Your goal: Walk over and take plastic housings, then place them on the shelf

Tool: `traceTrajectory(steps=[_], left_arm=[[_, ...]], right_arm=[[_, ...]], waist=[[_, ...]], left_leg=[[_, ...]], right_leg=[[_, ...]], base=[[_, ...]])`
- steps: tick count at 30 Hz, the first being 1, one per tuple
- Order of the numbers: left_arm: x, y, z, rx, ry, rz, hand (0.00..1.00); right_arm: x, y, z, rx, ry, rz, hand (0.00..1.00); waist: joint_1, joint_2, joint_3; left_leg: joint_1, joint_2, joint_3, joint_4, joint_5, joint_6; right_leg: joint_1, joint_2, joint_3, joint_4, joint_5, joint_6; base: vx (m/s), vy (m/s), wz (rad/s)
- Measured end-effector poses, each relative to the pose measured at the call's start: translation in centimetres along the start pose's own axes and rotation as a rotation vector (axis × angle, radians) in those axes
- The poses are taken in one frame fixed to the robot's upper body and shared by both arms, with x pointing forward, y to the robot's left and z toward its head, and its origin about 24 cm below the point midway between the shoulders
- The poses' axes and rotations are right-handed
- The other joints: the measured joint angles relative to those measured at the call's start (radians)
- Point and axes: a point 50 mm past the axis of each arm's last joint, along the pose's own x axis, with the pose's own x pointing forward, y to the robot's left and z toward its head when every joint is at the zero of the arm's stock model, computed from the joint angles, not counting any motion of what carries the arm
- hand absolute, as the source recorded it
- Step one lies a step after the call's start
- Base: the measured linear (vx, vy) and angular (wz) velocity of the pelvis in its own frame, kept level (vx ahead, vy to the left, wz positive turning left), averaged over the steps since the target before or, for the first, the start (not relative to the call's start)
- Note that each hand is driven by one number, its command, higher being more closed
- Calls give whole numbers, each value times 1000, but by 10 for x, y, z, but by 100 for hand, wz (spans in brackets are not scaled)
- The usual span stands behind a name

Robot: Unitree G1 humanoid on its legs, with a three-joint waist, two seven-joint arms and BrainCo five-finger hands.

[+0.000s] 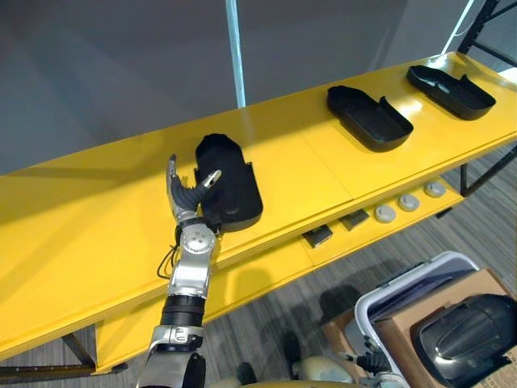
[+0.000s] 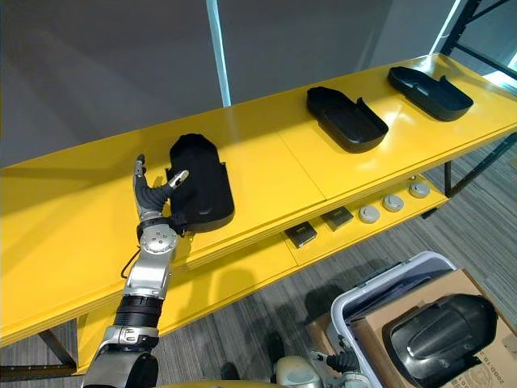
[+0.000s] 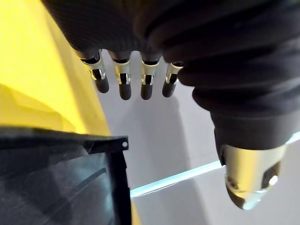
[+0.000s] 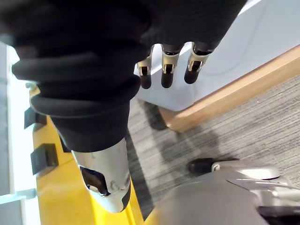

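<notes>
Three black plastic housings lie open side up on the yellow shelf [image 1: 97, 234], spaced well apart along it. The far housing [image 1: 450, 90] and the middle housing [image 1: 367, 117] sit alone with no hand near them, so those two placements look finished.

The near housing [image 1: 234, 182] rests flat on the shelf with the left hand [image 1: 187, 198] just beside its left edge. The hand's fingers point straight up and are spread, and the thumb reaches out over the housing's rim. Whether the thumb touches the plastic cannot be told. The left wrist view agrees: the fingers [image 3: 124, 84] are straight and hold nothing, and the dark housing is below them. Nothing is curled round the part, so this third placement seems all but done, with the hand still to close and push the near end farther onto the shelf.

The right hand [image 4: 168, 65] hangs low beside the robot, fingers relaxed and empty, close to the pale wall of a bin [image 1: 420, 275] on the floor. A cardboard box [image 1: 404, 327] stands in that bin, and in it lies another housing [image 1: 468, 327], glossy and round side up. At least this one is left to fetch and carry. The shelf has bare room to the left of the near housing, which would suit it.
</notes>
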Motion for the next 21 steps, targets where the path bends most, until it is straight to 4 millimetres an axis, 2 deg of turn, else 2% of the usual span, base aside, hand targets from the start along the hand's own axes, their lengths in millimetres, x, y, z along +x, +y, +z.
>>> traceTrajectory(steps=[3,4,8,11,17,21], left_arm=[[-25,-9,6,28,-76,-100,100],[-36,-12,9,43,-111,-151,100],[-57,-7,1,139,-145,-229,100],[-68,-4,-8,230,-148,-292,100],[-79,-8,-13,305,-176,-359,100],[-84,-12,-30,359,-128,-419,100]], right_arm=[[0,0,-2,12,-1,-1,0],[-1,-1,-4,20,3,-3,0],[-2,-2,-7,17,8,-4,0],[-2,-3,-12,1,30,-3,0],[-3,-3,-15,-37,41,9,0],[-3,-3,-16,-40,46,10,0]], waist=[[9,0,-1],[21,0,-2],[25,1,-4],[24,6,-23],[23,7,-46],[22,7,-63]], left_leg=[[-4,1,2,0,-7,-1],[-9,1,5,1,-9,3],[-9,4,9,2,-7,-1],[-10,5,12,3,-8,0],[-25,3,15,7,-14,8],[-35,2,25,19,-14,10]], right_leg=[[-4,1,4,1,-2,2],[-10,2,7,2,-2,3],[-11,6,11,2,-12,16],[-12,6,13,2,-14,19],[-17,3,15,1,-16,21],[-35,2,24,1,-13,18]], base=[[-12,7,-3],[-8,4,-5],[-1,0,-1],[0,0,-1],[0,0,0],[22,24,-6]])
